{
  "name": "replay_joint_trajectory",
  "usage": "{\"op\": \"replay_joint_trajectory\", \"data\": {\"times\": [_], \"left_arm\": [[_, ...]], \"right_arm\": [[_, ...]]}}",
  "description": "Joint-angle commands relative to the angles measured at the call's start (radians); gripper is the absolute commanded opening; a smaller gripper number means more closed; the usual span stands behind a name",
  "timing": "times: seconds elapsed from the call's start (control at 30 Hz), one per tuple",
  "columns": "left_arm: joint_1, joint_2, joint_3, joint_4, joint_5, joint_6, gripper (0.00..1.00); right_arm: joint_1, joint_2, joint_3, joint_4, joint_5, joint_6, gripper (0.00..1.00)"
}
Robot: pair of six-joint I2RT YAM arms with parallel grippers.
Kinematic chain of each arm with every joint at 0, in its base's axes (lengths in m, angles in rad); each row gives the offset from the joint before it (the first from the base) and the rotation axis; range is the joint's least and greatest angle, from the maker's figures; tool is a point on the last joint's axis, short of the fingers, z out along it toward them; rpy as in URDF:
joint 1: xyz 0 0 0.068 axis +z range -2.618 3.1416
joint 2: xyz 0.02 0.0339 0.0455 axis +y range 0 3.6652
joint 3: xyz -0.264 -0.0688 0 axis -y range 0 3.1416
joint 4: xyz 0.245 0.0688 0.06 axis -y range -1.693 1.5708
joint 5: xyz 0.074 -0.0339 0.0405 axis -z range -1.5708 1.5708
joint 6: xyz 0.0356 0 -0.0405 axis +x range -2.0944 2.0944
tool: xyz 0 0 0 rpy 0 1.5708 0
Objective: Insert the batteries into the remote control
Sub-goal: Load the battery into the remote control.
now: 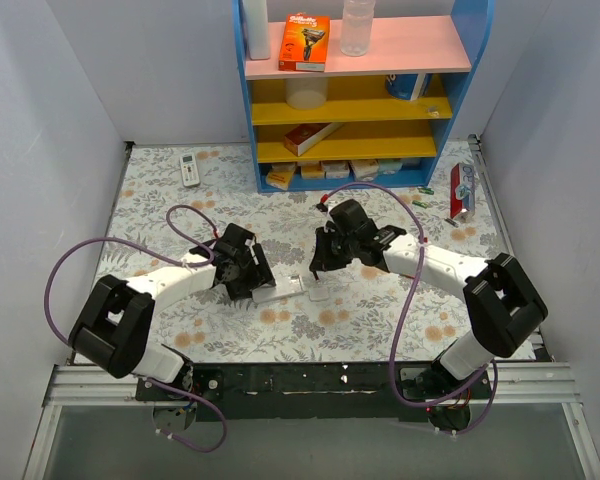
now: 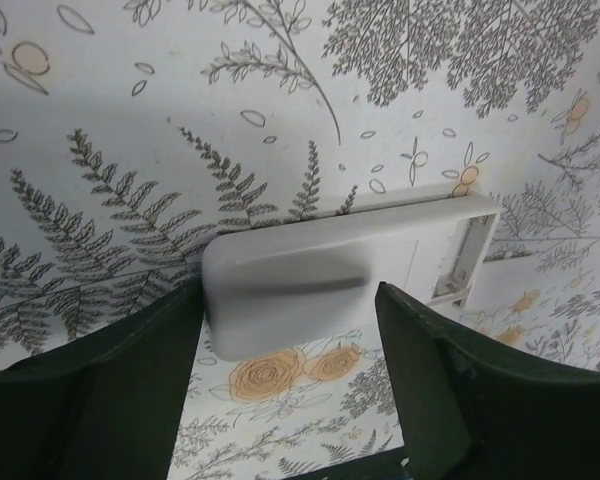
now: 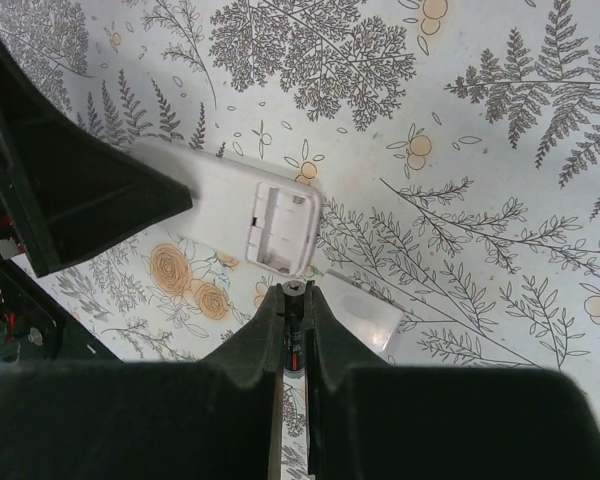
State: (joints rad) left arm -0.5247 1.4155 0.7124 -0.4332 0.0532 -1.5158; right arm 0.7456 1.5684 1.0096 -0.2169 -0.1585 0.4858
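Observation:
The white remote control [image 1: 282, 289] lies on the flowered table between both arms, its back up and its battery compartment [image 3: 280, 230] open and empty. My left gripper [image 1: 252, 278] straddles the remote's closed end [image 2: 310, 270], with both fingers closing toward its sides. My right gripper [image 3: 297, 295] is shut on a slim battery [image 3: 297, 330] with a red mark. The battery's tip is just short of the open compartment's edge. The loose white battery cover [image 3: 365, 312] lies on the table beside the compartment, and also shows in the top view [image 1: 324, 291]. Other batteries lie at the back right.
A blue shelf unit [image 1: 355, 100] with boxes and bottles stands at the back. A small white remote with buttons [image 1: 189, 168] lies at the back left. A red pack [image 1: 463, 188] lies at the back right. White walls close in both sides.

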Motion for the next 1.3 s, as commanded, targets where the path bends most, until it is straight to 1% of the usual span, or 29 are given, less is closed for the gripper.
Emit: {"op": "replay_joint_trajectory", "data": {"times": [0.0,0.03,0.13,0.23,0.37,0.4,0.5,0.67,0.7,0.83,0.97,1.27], "left_arm": [[-0.009,0.08,-0.01,0.001,-0.032,-0.047,0.65],[-0.014,0.082,-0.008,0.004,-0.032,-0.053,0.6],[-0.024,0.092,-0.013,-0.001,-0.041,-0.075,0.53],[-0.029,0.099,-0.019,-0.01,-0.039,-0.104,0.51],[-0.037,0.102,-0.024,-0.022,-0.039,-0.129,0.46],[-0.04,0.102,-0.021,-0.033,-0.077,-0.13,0.45],[-0.044,0.103,-0.013,-0.061,-0.096,-0.129,0.41],[-0.047,0.1,-0.008,-0.078,-0.113,-0.13,0.33],[-0.049,0.102,-0.007,-0.079,-0.112,-0.126,0.3],[-0.049,0.111,0.004,-0.088,-0.108,-0.112,0.25],[-0.049,0.114,0.01,-0.09,-0.099,-0.104,0.24],[-0.051,0.126,0.021,-0.091,-0.085,-0.101,0.24]], "right_arm": [[0.008,-0.044,-0.037,0.14,-0.027,-0.024,0.01],[0.017,-0.041,-0.045,0.163,-0.026,-0.026,0.01],[0.047,-0.03,-0.06,0.249,0.014,-0.03,0.01],[0.064,-0.022,-0.081,0.3,0.08,-0.01,0.01],[0.078,-0.019,-0.132,0.367,0.149,0.025,0.01],[0.081,-0.016,-0.141,0.391,0.189,0.03,0.01],[0.084,-0.008,-0.198,0.456,0.226,0.062,0.01],[0.092,0.004,-0.284,0.583,0.231,0.088,0.01],[0.093,0.011,-0.289,0.6,0.229,0.088,0.01],[0.107,0.016,-0.304,0.675,0.232,0.083,0.01],[0.123,0.008,-0.307,0.732,0.243,0.07,0.01],[0.132,0.051,-0.341,0.804,0.284,0.045,0.01]]}}
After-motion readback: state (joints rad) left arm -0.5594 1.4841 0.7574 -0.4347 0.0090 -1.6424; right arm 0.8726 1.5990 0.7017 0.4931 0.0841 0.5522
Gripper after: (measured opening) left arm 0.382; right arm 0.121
